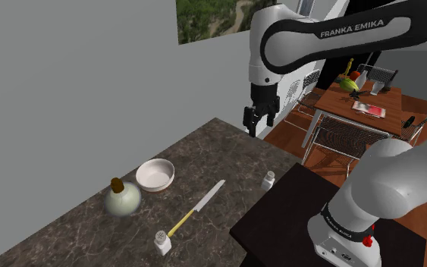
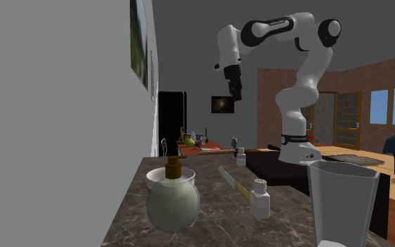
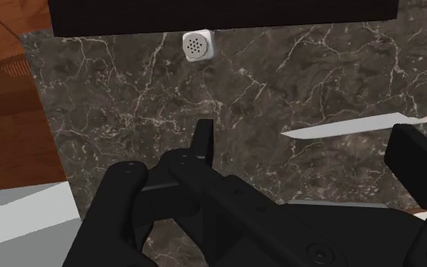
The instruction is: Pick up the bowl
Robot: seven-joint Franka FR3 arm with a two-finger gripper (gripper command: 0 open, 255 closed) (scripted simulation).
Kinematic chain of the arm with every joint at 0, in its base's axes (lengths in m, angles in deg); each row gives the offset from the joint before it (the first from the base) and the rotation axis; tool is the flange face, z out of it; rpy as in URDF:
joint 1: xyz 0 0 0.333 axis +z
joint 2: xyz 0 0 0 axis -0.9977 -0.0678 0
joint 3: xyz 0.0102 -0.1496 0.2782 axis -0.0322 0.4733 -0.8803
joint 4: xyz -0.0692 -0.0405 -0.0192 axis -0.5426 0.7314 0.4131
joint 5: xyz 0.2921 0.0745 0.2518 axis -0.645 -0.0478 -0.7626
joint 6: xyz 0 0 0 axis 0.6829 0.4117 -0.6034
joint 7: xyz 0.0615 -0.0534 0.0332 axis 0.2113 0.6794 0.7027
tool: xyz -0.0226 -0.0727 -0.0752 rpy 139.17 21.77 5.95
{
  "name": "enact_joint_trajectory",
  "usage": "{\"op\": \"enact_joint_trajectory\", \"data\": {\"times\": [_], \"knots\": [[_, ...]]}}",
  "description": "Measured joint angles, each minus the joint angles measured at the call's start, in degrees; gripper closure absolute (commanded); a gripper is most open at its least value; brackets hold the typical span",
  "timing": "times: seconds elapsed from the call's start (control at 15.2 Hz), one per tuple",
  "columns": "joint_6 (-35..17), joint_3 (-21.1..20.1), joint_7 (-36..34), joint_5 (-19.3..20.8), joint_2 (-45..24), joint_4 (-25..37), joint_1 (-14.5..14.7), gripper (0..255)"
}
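Clearly spread and empty, the tool [image 1: 259, 125] hangs above the counter [image 1: 227, 148], well apart from the bowl [image 1: 155, 175].

1. The table [image 1: 227, 155] has a dark stone top like marble, smooth, with thin white veins and a faint shine.
2. The bowl [image 1: 155, 175] is plain white and smooth.
3. The knife [image 1: 196, 206] has a grey blade that looks like metal, and a smooth yellow handle.
4. The round bottle [image 1: 121, 200] is pale green and glossy, and its brown stopper is dull.
5. The first shaker [image 1: 161, 241] and the second shaker [image 1: 268, 179] are white and smooth.
6. The end effector [image 1: 258, 125] is black and matt, while the arm [image 1: 401, 174] has a glossy white shell.
7. The floor [image 1: 284, 135] is reddish wood.
8. The cup [image 2: 343, 203] is grey and see-through.
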Motion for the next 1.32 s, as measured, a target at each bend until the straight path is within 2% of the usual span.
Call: {"op": "enact_joint_trajectory", "data": {"times": [0.2, 0.73, 1.32], "knots": [[-6.44, -1.34, -1.19, -1.35, -5.35, -0.27, 0.60, 0], [-20.44, -4.36, -4.18, -3.30, -21.22, 4.10, 1.81, 0], [-31.37, -6.03, -7.54, -2.10, -40.91, 15.62, 3.21, 0]]}}
